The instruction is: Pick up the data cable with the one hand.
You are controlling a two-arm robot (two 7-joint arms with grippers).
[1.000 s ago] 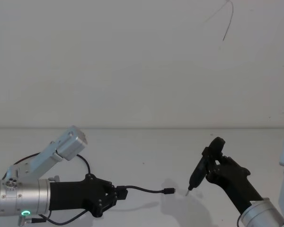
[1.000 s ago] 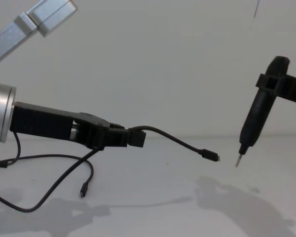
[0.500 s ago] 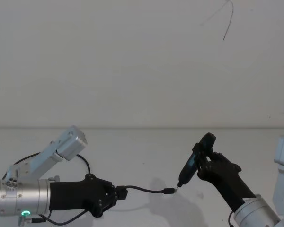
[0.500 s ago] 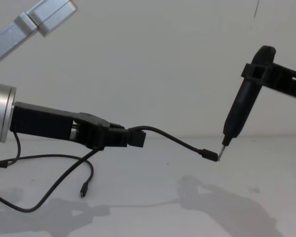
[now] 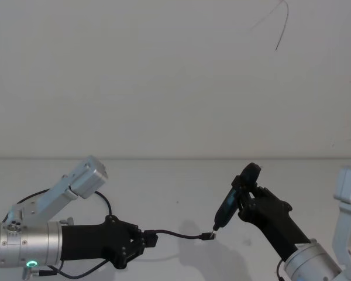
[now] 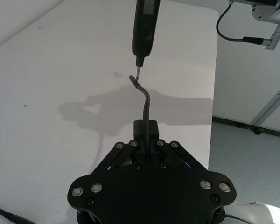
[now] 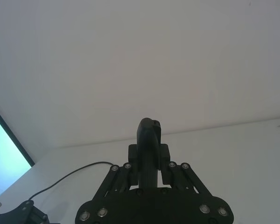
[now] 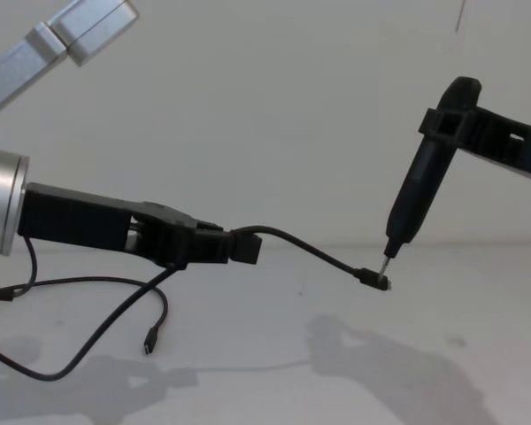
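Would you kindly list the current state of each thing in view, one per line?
Left gripper: shut on the data cable's cord, held above the table.
Data cable: lifted, its free small plug sticking out toward the pen-shaped tool.
Right gripper: shut on the pen-shaped tool.
Pen-shaped tool: tilted, metal tip at the cable's small plug.

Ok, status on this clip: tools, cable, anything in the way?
Left tool shut on the cable near one plug, cable lifted. Right tool shut on a pen-shaped probe, tip at the cable's free plug. Nothing blocking.

left hand gripping data cable, pen tool seemingly touching plug
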